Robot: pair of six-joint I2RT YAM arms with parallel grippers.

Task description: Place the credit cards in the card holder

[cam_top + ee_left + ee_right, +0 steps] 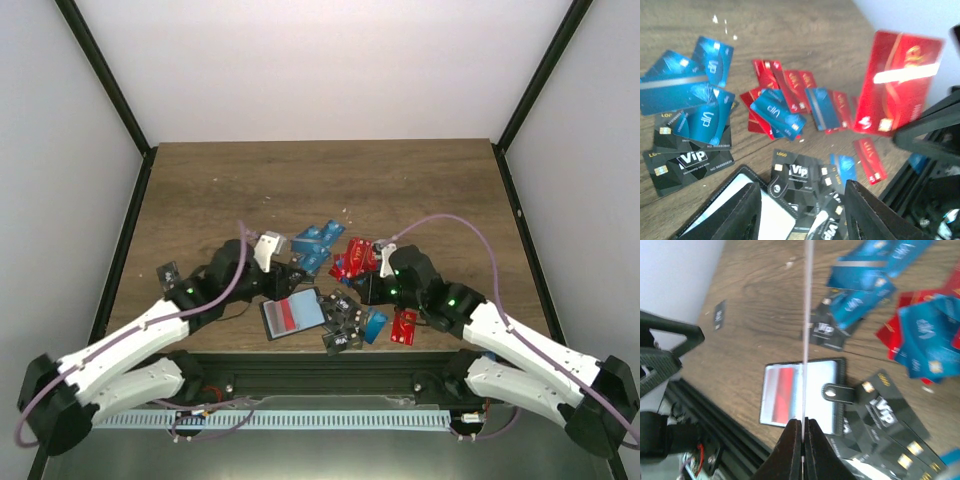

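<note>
The card holder (293, 317) lies open near the table's front edge, with a red card in its left clear pocket (782, 395) and its clasp tab (837, 392) pointing right. My right gripper (803, 421) is shut on a red credit card (897, 82), held upright above the holder and seen edge-on (805, 330). My left gripper (802, 186) hovers open over the holder's corner (735, 192) and black cards (797, 172), with nothing between its fingers. Loose blue (315, 240), red (790, 85) and black (340, 322) credit cards lie scattered around.
One black card (168, 272) lies alone at the left. A red card (405, 325) and a blue card (375, 325) sit by the front edge. The black rail (320, 370) runs along the table's near side. Grey walls close in both sides.
</note>
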